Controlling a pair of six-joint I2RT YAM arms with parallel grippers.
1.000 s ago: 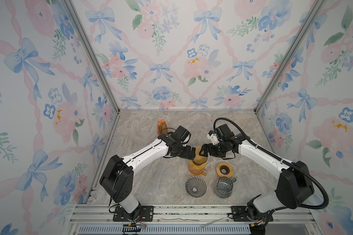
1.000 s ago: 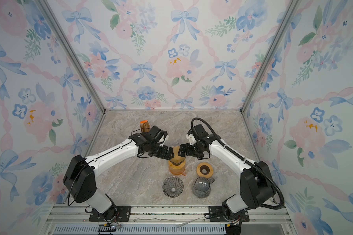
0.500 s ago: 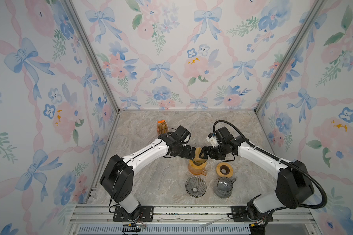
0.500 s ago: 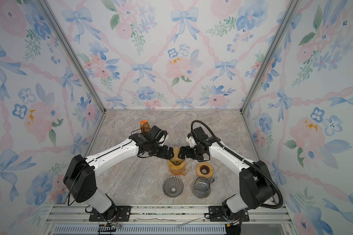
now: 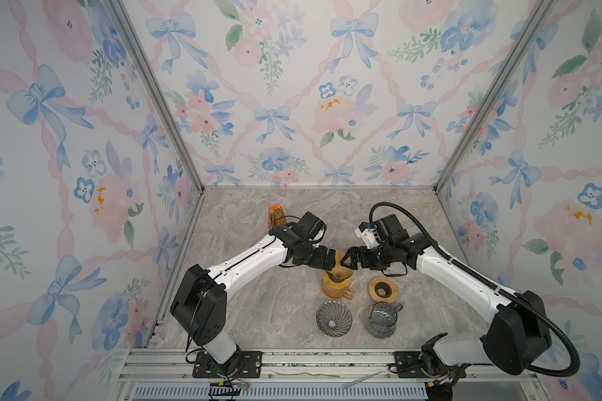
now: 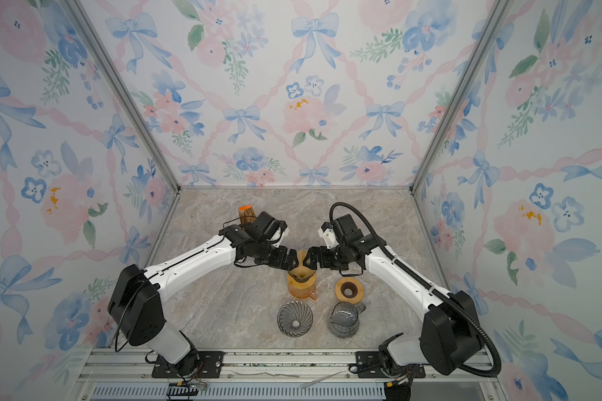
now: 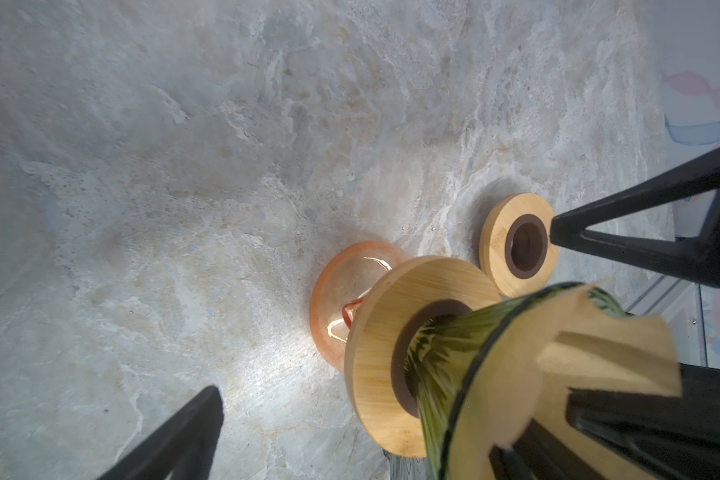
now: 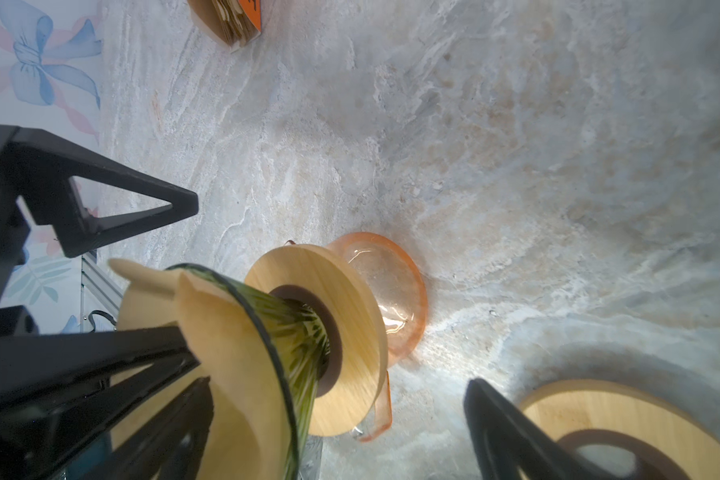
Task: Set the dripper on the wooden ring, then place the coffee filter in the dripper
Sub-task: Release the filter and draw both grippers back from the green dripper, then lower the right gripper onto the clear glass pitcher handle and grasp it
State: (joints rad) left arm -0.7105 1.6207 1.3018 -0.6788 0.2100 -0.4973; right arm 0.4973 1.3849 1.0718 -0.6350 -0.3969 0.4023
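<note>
Left hand (image 5: 331, 259) and right hand (image 5: 349, 258) both spread wide, gripped nothing; filter (image 7: 591, 345) sat in dripper (image 7: 445, 374) between them; pack (image 8: 229, 16) label unreadable.

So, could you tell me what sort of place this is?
Probably a staged robot test booth, not a real kitchen: floral wall panels on an aluminium frame, two arms bolted to a rail, and pour-over coffee gear on a marble-look tabletop.
</note>
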